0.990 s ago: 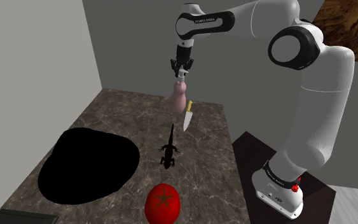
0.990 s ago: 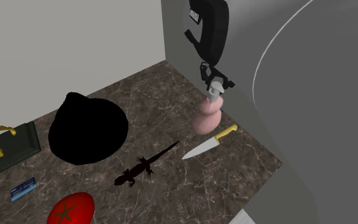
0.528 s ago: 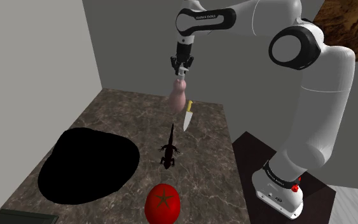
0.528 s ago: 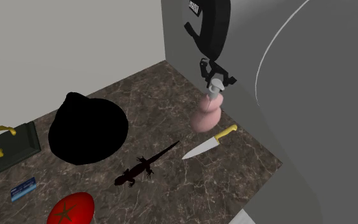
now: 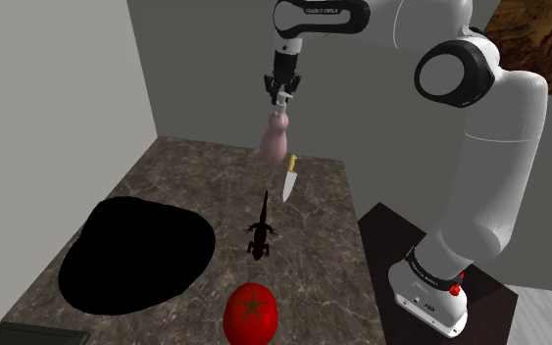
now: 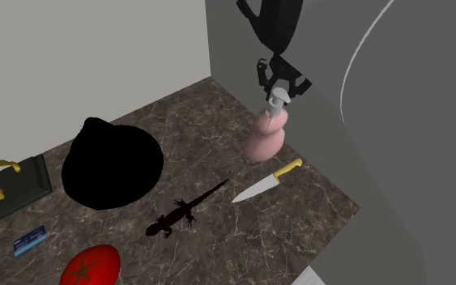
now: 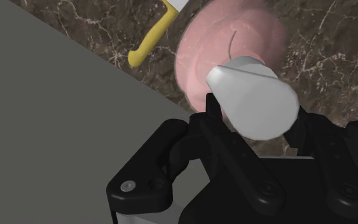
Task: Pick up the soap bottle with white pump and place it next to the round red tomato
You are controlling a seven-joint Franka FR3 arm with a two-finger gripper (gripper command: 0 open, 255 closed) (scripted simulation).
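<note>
Dark veined counter (image 5: 180, 176), soap bottle (image 5: 275, 147), grey walls (image 5: 205, 69)

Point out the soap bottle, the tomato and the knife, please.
bottle (image 5: 275, 149): shoulder view, on its pink body.
tomato (image 5: 251, 316): shoulder view, on the middle of its red skin.
knife (image 6: 255, 190): second exterior view, on the blade.
</note>
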